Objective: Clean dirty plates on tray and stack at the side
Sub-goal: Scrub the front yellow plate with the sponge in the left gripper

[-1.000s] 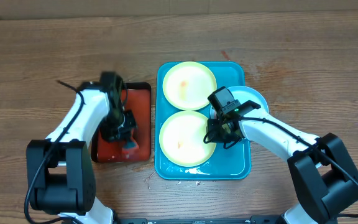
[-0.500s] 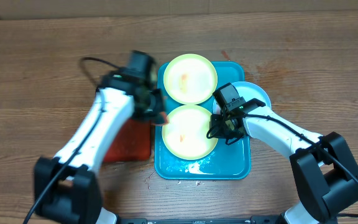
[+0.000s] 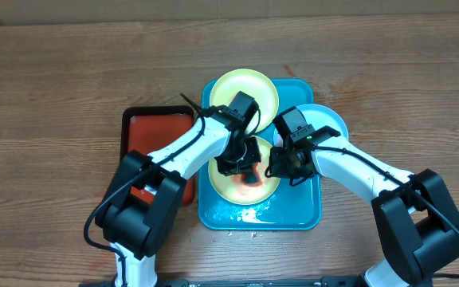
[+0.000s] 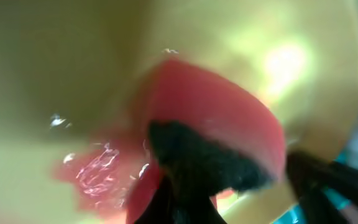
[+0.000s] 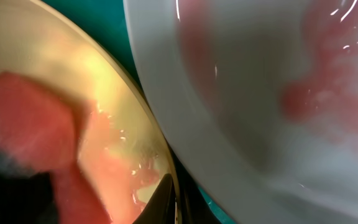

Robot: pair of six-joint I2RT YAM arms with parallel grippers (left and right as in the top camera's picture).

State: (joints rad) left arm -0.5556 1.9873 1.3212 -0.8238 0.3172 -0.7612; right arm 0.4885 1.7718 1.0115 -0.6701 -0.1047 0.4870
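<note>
Between the left jaws, which are closed tight on it, a pink-red sponge (image 4: 222, 124) with a dark scouring layer is pinched. Its pink face is pressed down onto the near yellow-green plate (image 3: 228, 190). A wet reddish smear (image 4: 95, 177) is seen on the plate just beside the sponge.

The right jaws are pressed together at the right rim of the same plate, and the rim appears to be pinched between them. From the right wrist, the sponge is seen just across the plate from these jaws. Just to their other side the light blue plate (image 5: 260, 93) is found. Its edge is raised over the rim of the yellow-green plate, and blurred pink smears are carried in its bowl.

Under both sets of jaws the turquoise tray (image 3: 293, 215) is laid on the surface (image 3: 54, 96). The near plate is held within it, and droplets are scattered on its bare front part.

Beyond the jaws, at the far end of the tray, the second yellow-green plate (image 3: 231, 89) is set, with a faint orange mark on it. The blue plate is overhung past the tray's right rim.

Well out to the left of the left jaws, a red tray (image 3: 146, 131) with a black rim is placed beside the turquoise tray.
</note>
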